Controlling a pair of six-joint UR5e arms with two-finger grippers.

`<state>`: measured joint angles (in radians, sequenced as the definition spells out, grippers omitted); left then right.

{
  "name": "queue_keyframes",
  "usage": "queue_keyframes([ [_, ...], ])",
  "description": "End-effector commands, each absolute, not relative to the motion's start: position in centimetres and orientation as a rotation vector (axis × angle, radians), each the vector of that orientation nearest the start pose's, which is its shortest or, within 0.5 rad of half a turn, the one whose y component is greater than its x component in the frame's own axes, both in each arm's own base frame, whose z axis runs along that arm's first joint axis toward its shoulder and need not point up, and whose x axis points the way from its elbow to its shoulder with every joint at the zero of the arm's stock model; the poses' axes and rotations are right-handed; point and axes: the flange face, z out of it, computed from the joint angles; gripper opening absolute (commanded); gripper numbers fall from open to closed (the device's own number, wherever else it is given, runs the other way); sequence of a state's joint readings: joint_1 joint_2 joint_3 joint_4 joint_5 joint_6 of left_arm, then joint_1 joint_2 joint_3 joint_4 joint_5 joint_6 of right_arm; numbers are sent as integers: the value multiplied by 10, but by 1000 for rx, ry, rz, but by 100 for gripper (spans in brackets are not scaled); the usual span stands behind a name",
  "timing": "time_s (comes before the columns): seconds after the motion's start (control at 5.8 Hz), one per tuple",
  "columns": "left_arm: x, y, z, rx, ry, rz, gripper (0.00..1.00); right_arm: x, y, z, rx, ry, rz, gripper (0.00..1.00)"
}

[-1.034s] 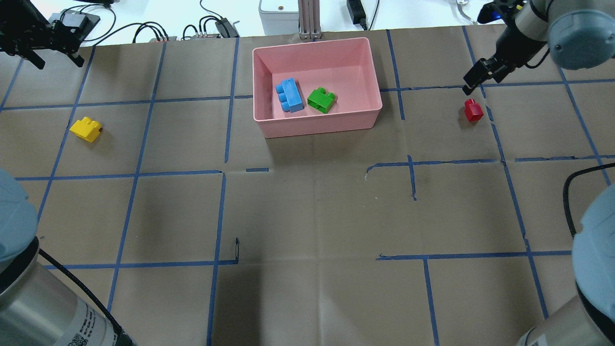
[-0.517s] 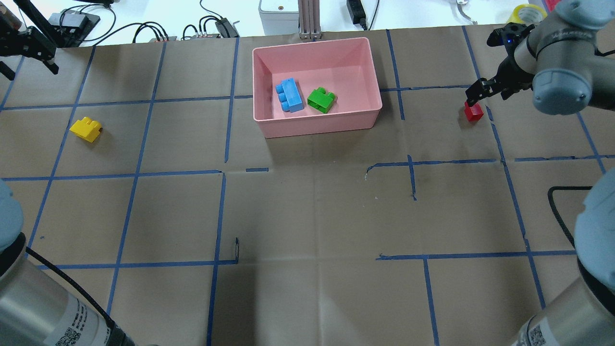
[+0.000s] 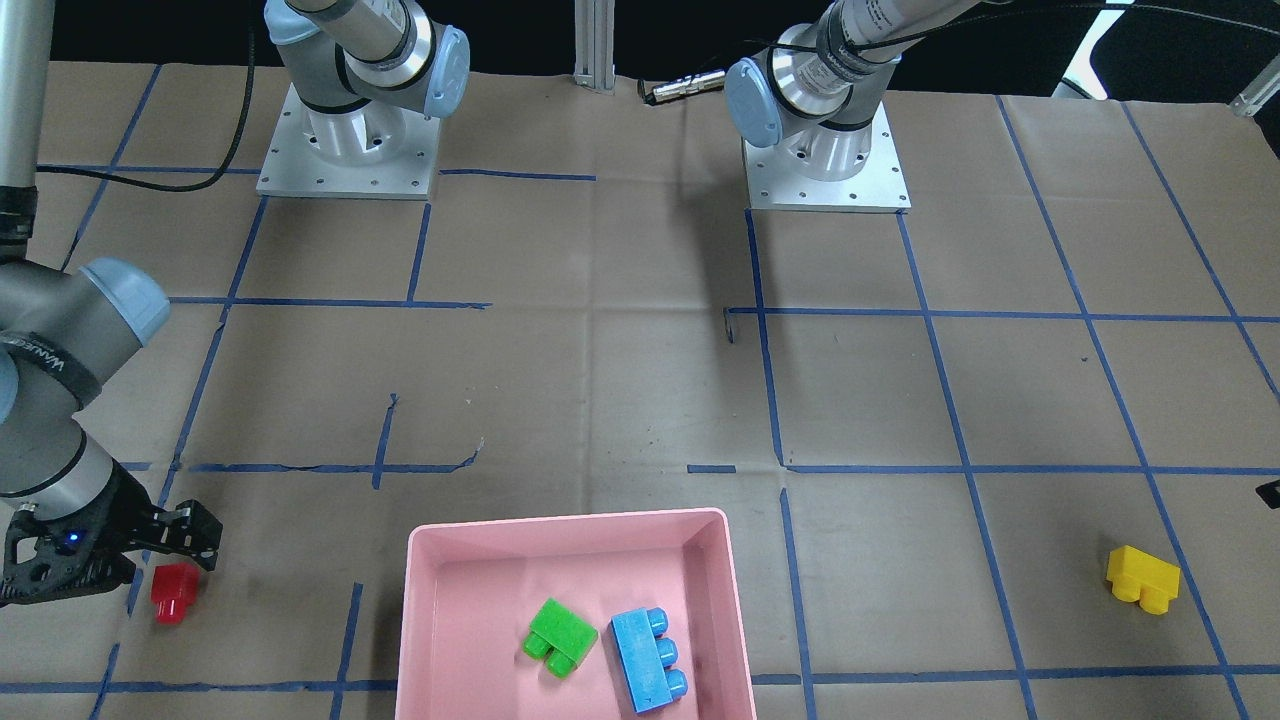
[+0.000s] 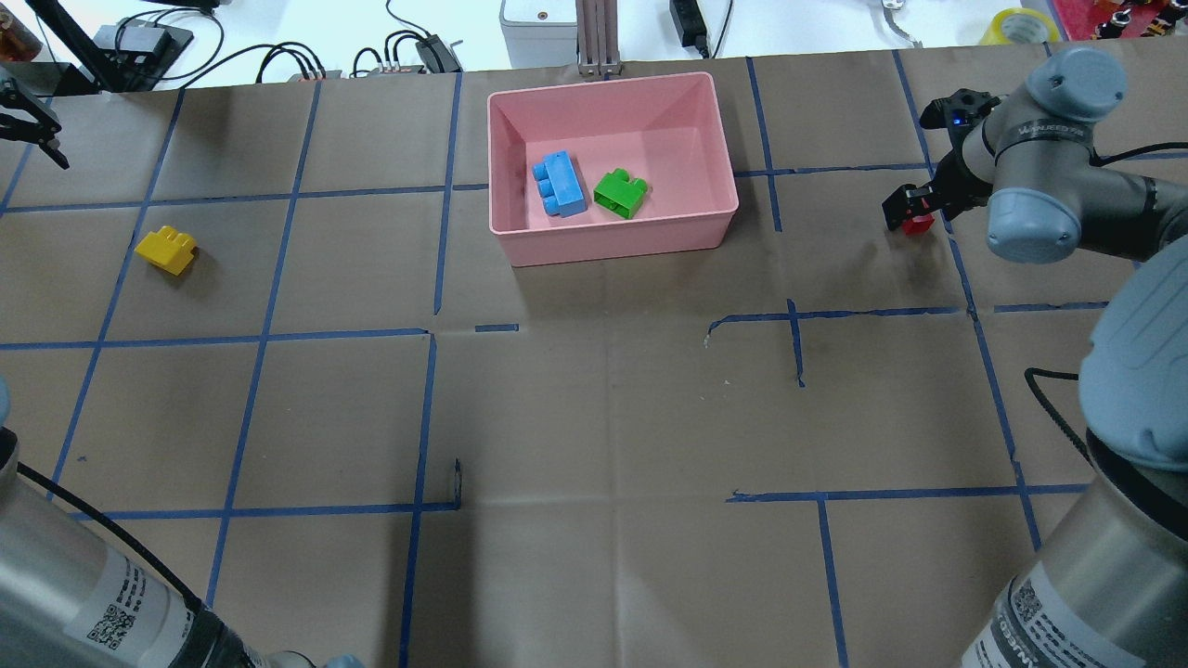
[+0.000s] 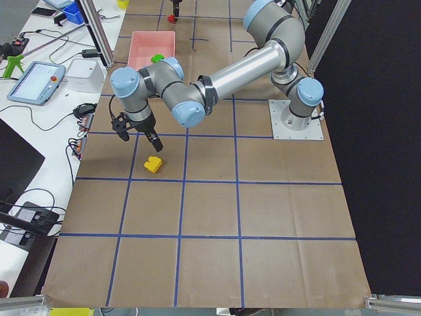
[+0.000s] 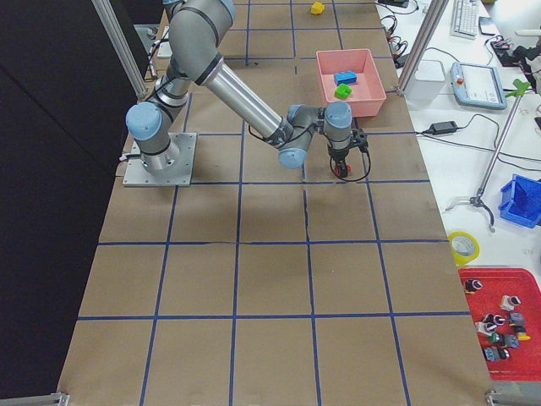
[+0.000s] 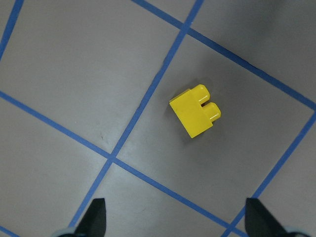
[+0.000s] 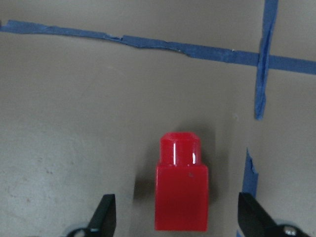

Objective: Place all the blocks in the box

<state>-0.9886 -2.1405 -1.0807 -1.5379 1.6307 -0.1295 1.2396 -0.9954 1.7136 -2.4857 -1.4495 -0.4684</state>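
The pink box (image 4: pixel 715 121) stands at the table's far middle, but at the near middle in the front-facing view (image 3: pixel 560 520). The blue block (image 4: pixel 558 184) and the green block (image 4: pixel 621 193) lie inside it. The red block (image 4: pixel 919 224) lies on the paper to its right. My right gripper (image 8: pixel 178 219) is open and low, with a finger on each side of the red block (image 8: pixel 181 197), not touching it. The yellow block (image 4: pixel 167 250) lies far left. My left gripper (image 7: pixel 177 219) is open and empty, above and to one side of the yellow block (image 7: pixel 196 110).
Brown paper with blue tape lines covers the table. Cables and power units (image 4: pixel 408 51) lie beyond the far edge, with an aluminium post (image 4: pixel 594 37) behind the box. A yellow tape roll (image 4: pixel 1021 26) sits at the far right. Both arm bases (image 3: pixel 345 150) stand at the robot's side.
My right gripper has come down and toward the red block until its open fingers straddle it. My left gripper has drifted toward the overhead view's left edge. No block has moved.
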Motion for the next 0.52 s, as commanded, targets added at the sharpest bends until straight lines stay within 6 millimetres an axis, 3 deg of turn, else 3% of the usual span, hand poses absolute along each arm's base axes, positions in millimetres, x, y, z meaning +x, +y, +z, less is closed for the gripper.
queue_keyframes([
  [0.0,298,-683,358,-1396,2747,28,99,-74,-662,182,-232,3081,-387,70],
  [0.34,295,-700,306,-1522,2696,75,99,-73,-661,184,-236,3082,-382,10],
])
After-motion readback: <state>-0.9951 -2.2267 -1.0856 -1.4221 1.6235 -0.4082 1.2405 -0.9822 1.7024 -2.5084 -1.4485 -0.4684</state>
